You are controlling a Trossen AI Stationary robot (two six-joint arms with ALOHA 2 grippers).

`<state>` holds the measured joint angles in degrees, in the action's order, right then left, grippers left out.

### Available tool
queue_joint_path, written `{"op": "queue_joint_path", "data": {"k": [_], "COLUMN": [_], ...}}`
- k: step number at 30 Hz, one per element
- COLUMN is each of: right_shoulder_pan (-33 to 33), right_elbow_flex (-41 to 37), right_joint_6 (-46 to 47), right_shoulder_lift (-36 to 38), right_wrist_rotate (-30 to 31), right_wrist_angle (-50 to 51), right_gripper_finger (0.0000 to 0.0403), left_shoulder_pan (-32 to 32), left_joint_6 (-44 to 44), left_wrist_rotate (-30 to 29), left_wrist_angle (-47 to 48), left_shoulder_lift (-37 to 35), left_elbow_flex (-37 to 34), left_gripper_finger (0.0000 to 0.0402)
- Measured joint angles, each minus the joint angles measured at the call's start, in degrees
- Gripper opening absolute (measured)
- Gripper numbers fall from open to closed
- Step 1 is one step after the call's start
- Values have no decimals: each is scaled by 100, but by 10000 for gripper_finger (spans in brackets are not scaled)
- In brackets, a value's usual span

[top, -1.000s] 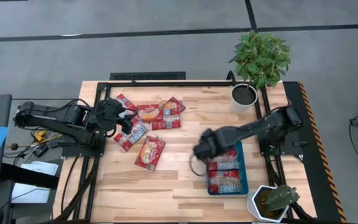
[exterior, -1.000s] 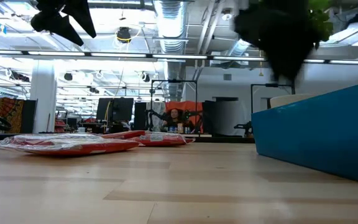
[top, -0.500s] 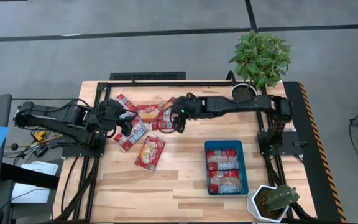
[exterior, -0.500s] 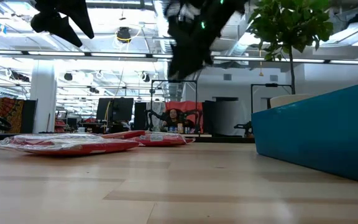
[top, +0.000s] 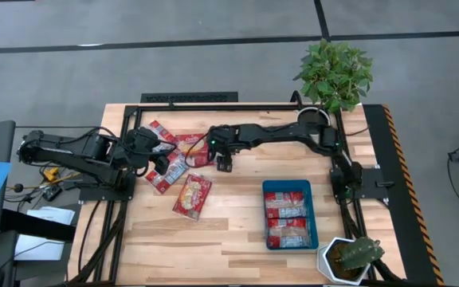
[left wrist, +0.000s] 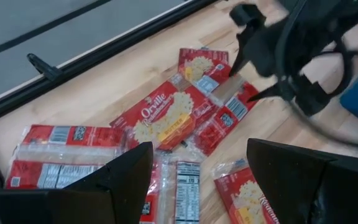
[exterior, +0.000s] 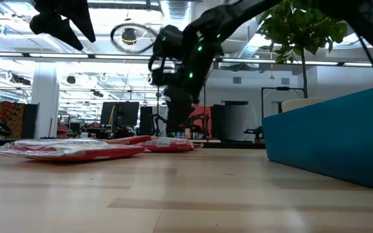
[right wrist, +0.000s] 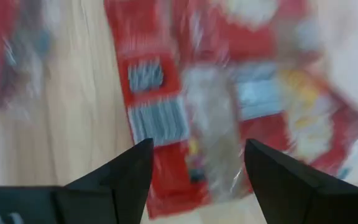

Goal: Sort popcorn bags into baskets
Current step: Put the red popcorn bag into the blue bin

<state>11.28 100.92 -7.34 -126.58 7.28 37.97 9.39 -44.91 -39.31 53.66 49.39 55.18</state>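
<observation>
Red popcorn bags point(top: 188, 147) lie flat in a loose pile on the table's far left part, with one apart point(top: 192, 195) nearer to me. The blue tray point(top: 312, 215) at near right has packets lying in it. My right gripper point(top: 223, 162) is open and points down over the right end of the pile. In its wrist view point(right wrist: 197, 168) a red bag point(right wrist: 166, 112) lies under the gap between its fingers. In the low view it point(exterior: 177, 123) hovers just above the bags point(exterior: 164, 144). My left gripper point(top: 164, 156) point(left wrist: 197, 186) is open and waits above the pile's left side.
A white pot with a leafy plant point(top: 315, 119) stands at the far right corner, and a white pot with a cactus point(top: 349, 257) at the near right corner beside the tray. Bare wood point(top: 221, 231) lies between the pile and the near edge.
My right gripper has swung from beside the tray toward the table's far left, reaching the pile, and has come down low over the bags at its right end. The bags and tray have stayed put.
</observation>
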Motion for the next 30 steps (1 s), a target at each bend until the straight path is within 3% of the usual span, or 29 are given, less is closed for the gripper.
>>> {"op": "queue_joint_path", "data": {"k": [3,6,14,19,30], "right_shoulder_pan": [2,1,-124,-161,-726], "right_elbow_flex": [250,556,1001,1119,1159], "right_joint_6": [70,254,464,737,1611], "right_shoulder_lift": [-408,-689,-945,-636,1100], "right_wrist_rotate": [171,196,231,88,114], "right_wrist_angle": [328,704,1365,1924,3345], "right_gripper_finger": [268,236,20,8,4], "left_shoulder_pan": [0,0,0,0,0], "left_joint_6": [-8,-29,-32,-32,75], "left_wrist_rotate": [-2,-15,-29,-32,-35], "left_wrist_angle": [-4,-6,1,1,-19], "left_shoulder_lift": [2,2,2,0,0], "left_elbow_flex": [0,0,0,0,0], "left_gripper_finger": [250,250,250,250,250]}}
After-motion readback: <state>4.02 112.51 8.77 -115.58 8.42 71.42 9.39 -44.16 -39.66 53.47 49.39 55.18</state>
